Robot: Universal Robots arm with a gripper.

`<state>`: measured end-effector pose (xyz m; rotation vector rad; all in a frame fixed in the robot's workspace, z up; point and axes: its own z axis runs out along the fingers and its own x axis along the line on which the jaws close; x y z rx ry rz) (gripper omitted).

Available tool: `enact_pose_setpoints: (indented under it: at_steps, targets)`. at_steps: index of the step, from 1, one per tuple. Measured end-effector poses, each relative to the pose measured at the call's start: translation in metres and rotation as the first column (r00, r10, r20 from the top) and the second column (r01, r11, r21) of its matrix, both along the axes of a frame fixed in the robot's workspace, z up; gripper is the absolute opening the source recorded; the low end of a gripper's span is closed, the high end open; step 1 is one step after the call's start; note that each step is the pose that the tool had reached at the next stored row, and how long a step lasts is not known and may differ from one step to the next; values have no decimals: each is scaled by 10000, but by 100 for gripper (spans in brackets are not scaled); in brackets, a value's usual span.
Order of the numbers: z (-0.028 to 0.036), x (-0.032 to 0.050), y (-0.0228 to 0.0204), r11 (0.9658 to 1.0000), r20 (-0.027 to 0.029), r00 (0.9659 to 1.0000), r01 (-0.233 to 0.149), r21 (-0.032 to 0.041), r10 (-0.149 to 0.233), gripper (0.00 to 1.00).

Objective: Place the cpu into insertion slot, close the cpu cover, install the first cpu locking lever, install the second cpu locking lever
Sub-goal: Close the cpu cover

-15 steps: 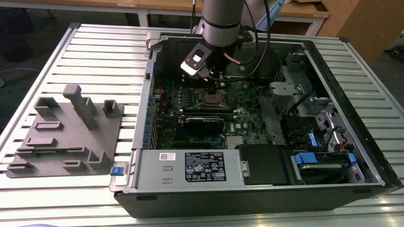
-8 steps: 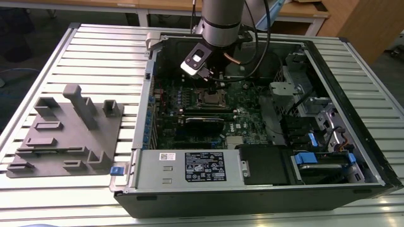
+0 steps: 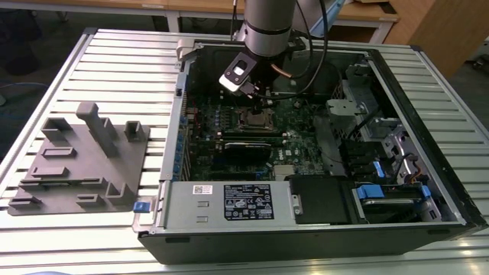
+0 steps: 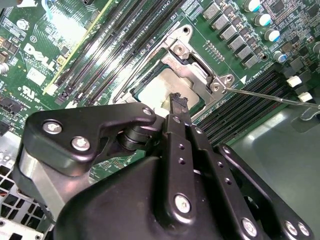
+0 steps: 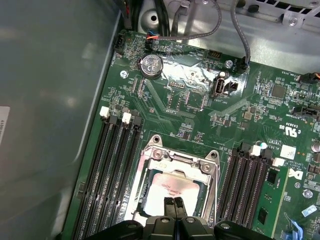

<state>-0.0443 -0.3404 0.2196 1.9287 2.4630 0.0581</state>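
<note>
The cpu lies flat in the insertion slot on the green motherboard, its silvery-tan top showing through the window of the cpu cover. The cover's silver frame rests down over the chip. My gripper hangs just over the chip's edge, its two black fingertips pressed together with nothing between them. In the second wrist view the cpu sits beneath the cover, and a thin locking lever sticks out sideways from the socket corner, unlatched.
The socket sits inside an open computer case on a slatted table. Black memory slots flank the socket on both sides. A labelled power supply box fills the near edge. A grey fixture block stands at the exterior view's left.
</note>
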Motion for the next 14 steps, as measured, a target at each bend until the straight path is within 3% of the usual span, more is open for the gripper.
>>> enact_pose_setpoints:
  at_steps: [14]
  targets:
    - [0,0,0,9997,0,9997,-239,0,239,11]
